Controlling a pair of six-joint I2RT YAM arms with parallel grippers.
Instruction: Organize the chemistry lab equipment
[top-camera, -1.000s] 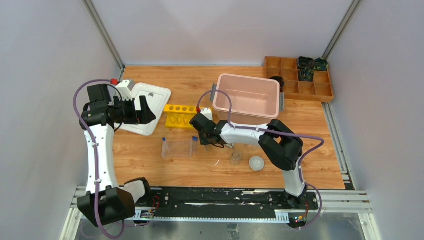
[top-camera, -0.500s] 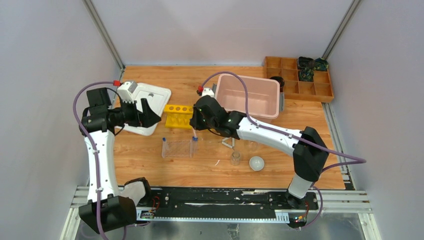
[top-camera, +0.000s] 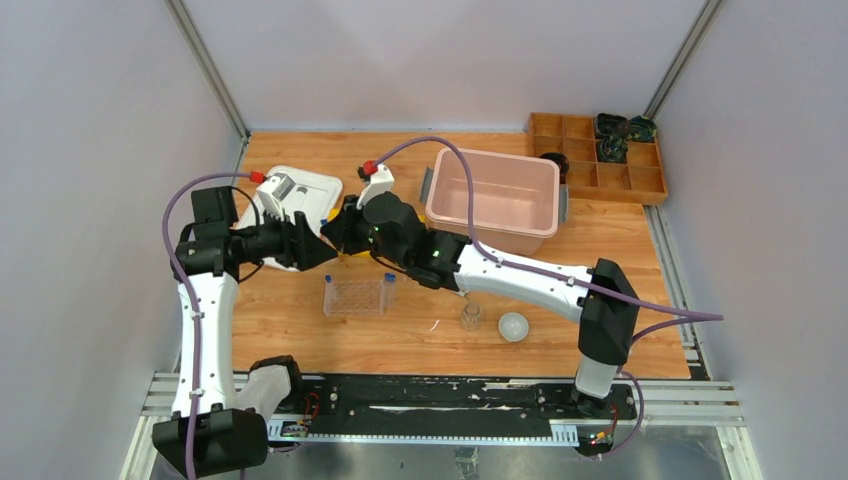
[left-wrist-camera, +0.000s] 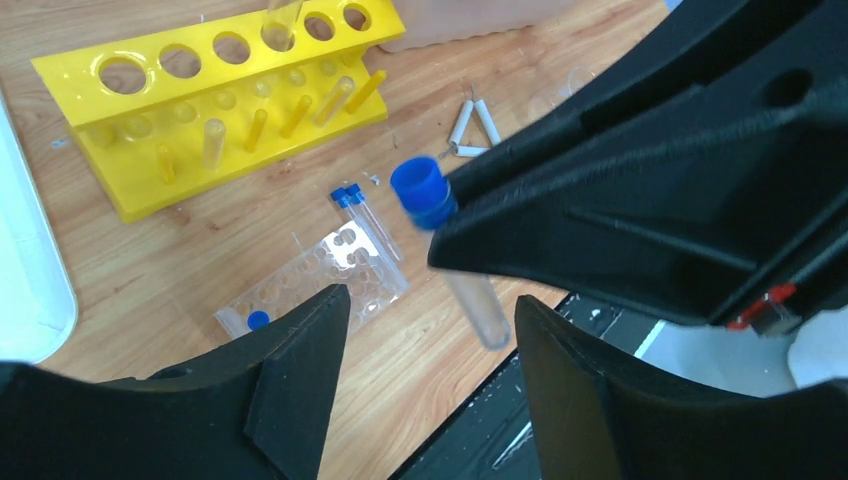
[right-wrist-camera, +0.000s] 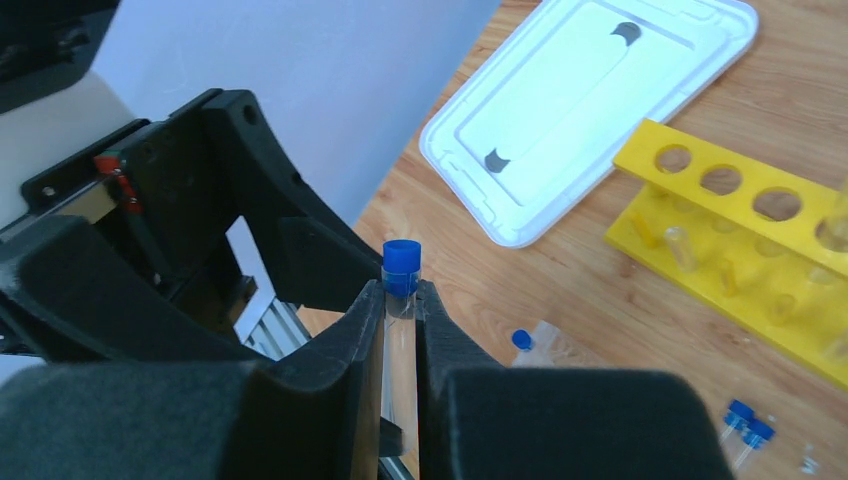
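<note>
My right gripper (top-camera: 335, 228) (right-wrist-camera: 400, 292) is shut on a clear blue-capped tube (right-wrist-camera: 401, 262) and holds it in the air above the yellow rack's left end. My left gripper (top-camera: 305, 238) (left-wrist-camera: 432, 296) is open and faces it. The tube (left-wrist-camera: 470, 290) hangs between the left fingers without touching them. The clear plastic tube rack (top-camera: 355, 296) (left-wrist-camera: 320, 285) lies on the table with a blue-capped tube at its left end. Two more tubes (left-wrist-camera: 355, 205) lie beside it. The white triangle (left-wrist-camera: 472, 128) lies further off. A glass cup (top-camera: 470, 316) and the white round dish (top-camera: 513, 326) stand near the front.
A yellow tube rack (left-wrist-camera: 220, 100) (right-wrist-camera: 740, 240) stands behind the clear rack. A white lid (top-camera: 295, 190) (right-wrist-camera: 590, 110) lies at the back left. The pink tub (top-camera: 495, 195) is at the centre back. The wooden compartment tray (top-camera: 600, 155) is at the back right.
My right arm has swung left and up from beside the clear rack, carrying the tube to the left gripper. My left gripper has moved right toward it.
</note>
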